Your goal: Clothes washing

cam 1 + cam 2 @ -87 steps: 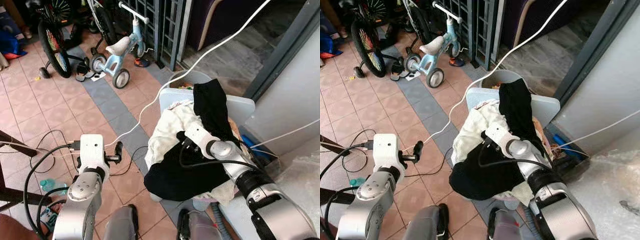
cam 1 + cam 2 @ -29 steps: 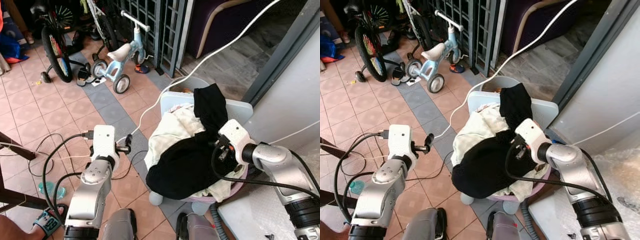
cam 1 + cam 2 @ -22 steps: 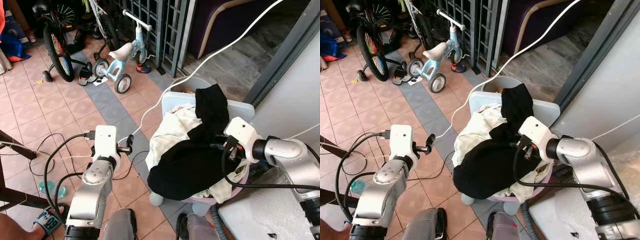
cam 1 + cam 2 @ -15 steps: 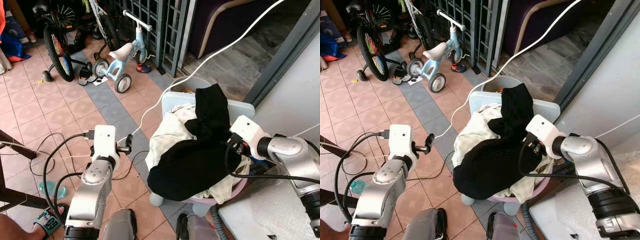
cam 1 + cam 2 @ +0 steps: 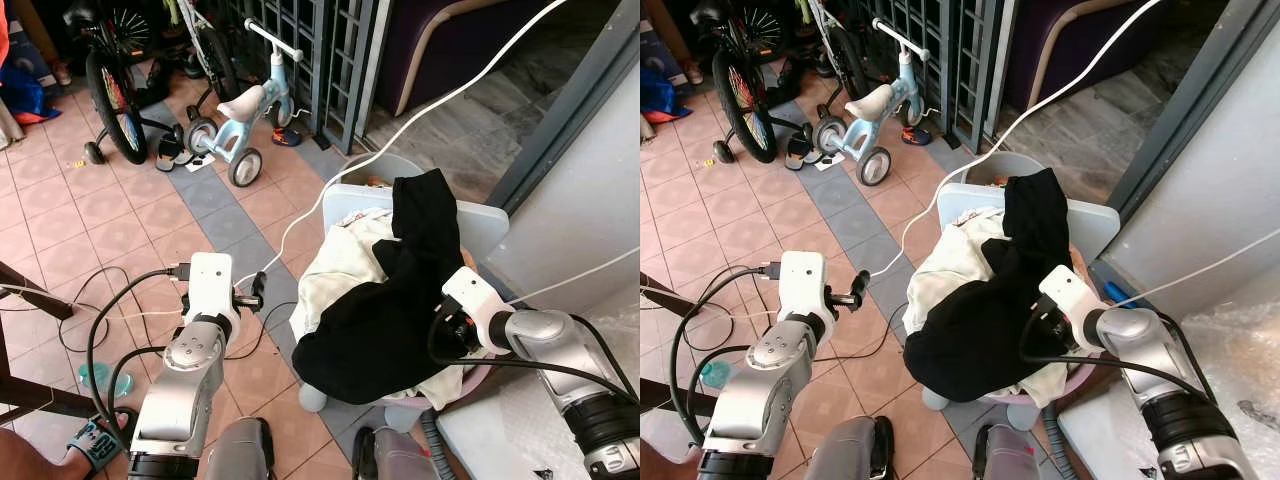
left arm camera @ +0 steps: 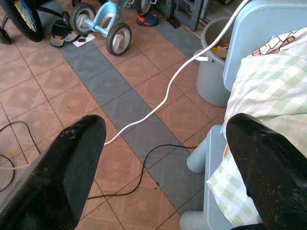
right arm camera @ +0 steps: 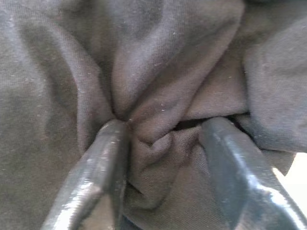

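While the left gripper (image 5: pixel 256 290) hangs open above the tiled floor (image 5: pixel 90 215), beside the white cable (image 5: pixel 300 215), the work is further right. A black garment (image 5: pixel 385 325) lies draped over pale clothes (image 5: pixel 335 270) heaped in the pink basin (image 5: pixel 478 375). The right gripper (image 7: pixel 163 143) presses into that black cloth with a fold bunched between its parted fingers (image 7: pixel 103 165). I judge this the grasping step; next it needs to close and lift.

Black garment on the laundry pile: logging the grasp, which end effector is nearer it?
Right. The right end effector presses into the black garment, fabric bunched between its fingers; the left end effector hovers beside the pile, open.
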Motion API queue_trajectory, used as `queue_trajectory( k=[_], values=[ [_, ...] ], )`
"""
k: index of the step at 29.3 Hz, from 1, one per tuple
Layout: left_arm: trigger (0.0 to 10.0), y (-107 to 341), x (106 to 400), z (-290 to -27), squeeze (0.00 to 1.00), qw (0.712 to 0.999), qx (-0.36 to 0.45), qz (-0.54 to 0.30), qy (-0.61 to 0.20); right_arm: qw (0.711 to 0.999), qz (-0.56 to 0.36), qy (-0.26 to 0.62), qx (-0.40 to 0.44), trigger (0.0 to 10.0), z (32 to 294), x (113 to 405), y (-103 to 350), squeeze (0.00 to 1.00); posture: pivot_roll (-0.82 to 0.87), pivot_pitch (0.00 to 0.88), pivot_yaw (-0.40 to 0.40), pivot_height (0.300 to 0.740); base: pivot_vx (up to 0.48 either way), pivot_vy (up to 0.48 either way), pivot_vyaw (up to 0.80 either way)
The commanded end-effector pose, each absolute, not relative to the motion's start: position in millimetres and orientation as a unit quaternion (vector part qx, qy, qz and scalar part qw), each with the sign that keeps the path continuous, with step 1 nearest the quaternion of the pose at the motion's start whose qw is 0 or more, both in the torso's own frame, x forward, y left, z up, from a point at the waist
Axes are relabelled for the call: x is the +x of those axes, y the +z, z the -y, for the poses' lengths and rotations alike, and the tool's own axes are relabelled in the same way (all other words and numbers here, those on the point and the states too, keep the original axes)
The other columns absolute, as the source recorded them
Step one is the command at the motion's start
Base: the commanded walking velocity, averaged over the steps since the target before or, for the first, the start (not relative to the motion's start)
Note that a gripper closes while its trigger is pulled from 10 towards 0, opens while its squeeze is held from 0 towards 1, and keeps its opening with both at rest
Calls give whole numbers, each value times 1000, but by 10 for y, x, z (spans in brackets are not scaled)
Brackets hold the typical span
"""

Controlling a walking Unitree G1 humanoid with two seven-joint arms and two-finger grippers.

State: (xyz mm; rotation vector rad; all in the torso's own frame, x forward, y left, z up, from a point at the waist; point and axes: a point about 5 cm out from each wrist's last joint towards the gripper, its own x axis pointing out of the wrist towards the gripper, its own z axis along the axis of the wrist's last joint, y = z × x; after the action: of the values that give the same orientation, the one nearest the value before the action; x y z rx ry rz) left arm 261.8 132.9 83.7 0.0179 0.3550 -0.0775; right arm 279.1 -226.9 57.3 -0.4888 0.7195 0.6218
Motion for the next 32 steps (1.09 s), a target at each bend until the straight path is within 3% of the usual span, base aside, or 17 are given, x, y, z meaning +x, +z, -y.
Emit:
queue_trajectory(
  k=[1,23,32],
  values=[
    [10000,830,2599,-1335,0,983,13,-181,-41,848,-367,311,-224,0,2258,2713,467,0,37,119,-4,728,0,0,0],
    [10000,807,2601,-1321,0,981,13,-187,-41,871,-343,299,-184,0,2010,2764,397,0,38,120,-12,728,0,0,0],
    [10000,798,2600,-1312,0,981,12,-189,-40,926,-265,249,-105,0,1831,2910,545,0,38,119,-17,728,0,0,0]
  ],
)
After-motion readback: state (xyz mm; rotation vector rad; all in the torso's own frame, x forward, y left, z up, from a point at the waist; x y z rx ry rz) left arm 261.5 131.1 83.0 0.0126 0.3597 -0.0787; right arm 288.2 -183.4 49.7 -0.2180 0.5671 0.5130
